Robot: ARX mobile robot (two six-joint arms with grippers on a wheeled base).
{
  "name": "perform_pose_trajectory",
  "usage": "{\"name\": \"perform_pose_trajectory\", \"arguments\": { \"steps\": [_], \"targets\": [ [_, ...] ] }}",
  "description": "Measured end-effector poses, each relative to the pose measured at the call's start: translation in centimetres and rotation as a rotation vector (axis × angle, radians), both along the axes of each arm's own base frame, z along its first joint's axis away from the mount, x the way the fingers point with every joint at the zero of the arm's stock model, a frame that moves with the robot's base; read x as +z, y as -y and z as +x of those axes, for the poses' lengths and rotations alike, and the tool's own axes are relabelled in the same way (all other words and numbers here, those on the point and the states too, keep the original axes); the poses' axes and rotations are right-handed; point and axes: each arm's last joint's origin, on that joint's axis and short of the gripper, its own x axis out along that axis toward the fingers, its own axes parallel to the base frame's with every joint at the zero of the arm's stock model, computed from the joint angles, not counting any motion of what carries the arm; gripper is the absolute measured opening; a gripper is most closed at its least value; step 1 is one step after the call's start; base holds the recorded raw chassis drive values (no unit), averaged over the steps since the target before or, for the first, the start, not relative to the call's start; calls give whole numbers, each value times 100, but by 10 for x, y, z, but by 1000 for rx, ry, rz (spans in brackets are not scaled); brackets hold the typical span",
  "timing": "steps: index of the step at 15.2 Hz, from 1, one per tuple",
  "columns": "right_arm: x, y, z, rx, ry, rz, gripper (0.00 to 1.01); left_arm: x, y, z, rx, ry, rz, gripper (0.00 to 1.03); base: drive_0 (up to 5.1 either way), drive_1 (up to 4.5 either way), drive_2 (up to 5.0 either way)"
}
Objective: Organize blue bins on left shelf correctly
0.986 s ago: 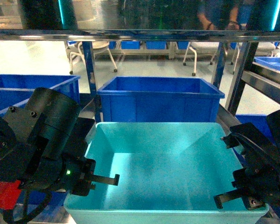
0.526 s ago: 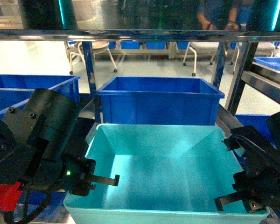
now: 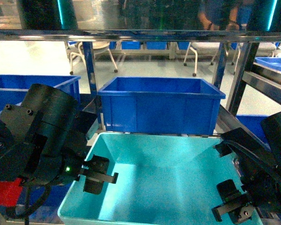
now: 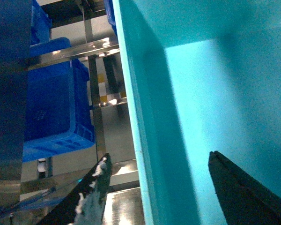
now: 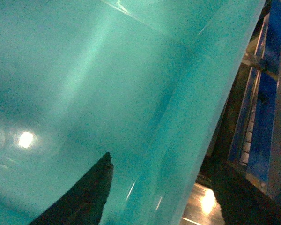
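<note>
A turquoise blue bin sits low in the middle of the head view, on the steel left shelf. My left gripper straddles the bin's left wall. In the left wrist view this gripper is open, with one finger outside and one inside the bin, and a gap shows on both sides. My right gripper straddles the right wall the same way. In the right wrist view it is open around the bin's wall, apart from it. The bin is empty.
A dark blue bin stands right behind the turquoise one, and another is at the far left. A steel rail crosses overhead. Shelf uprights and a dark blue bin lie just left of the turquoise wall.
The turquoise bin has slid toward me, opening a gap to the dark blue bin behind it. Both grippers still sit along its side walls and stay open.
</note>
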Motion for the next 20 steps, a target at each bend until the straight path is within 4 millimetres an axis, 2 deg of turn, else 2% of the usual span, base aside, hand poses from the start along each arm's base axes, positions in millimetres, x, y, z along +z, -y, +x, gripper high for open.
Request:
{"name": "perform_pose_trajectory", "arguments": {
  "steps": [3, 4, 6, 9, 12, 14, 17, 20],
  "targets": [
    [4, 3, 3, -33, 62, 8, 88, 10, 3, 8, -21, 60, -41, 94, 0, 0, 0],
    [10, 3, 5, -53, 101, 19, 100, 19, 6, 15, -39, 94, -54, 99, 0, 0, 0],
    [22, 4, 7, -83, 147, 48, 98, 37, 7, 23, -49, 158, -90, 98, 0, 0, 0],
    [36, 5, 3, -116, 219, 97, 98, 51, 5, 21, -44, 207, -108, 98, 0, 0, 0],
    [51, 11, -17, -147, 328, 126, 98, 62, 5, -2, -49, 239, -138, 98, 0, 0, 0],
    [55, 12, -43, -136, 385, 140, 98, 75, 6, -23, -77, 281, -157, 98, 0, 0, 0],
    [70, 25, -84, -150, 459, 147, 98, 86, 1, -73, -126, 296, -159, 98, 0, 0, 0],
    [83, 64, -127, -196, 438, 122, 98, 94, -26, -134, -106, 299, -75, 98, 0, 0, 0]
  ]
}}
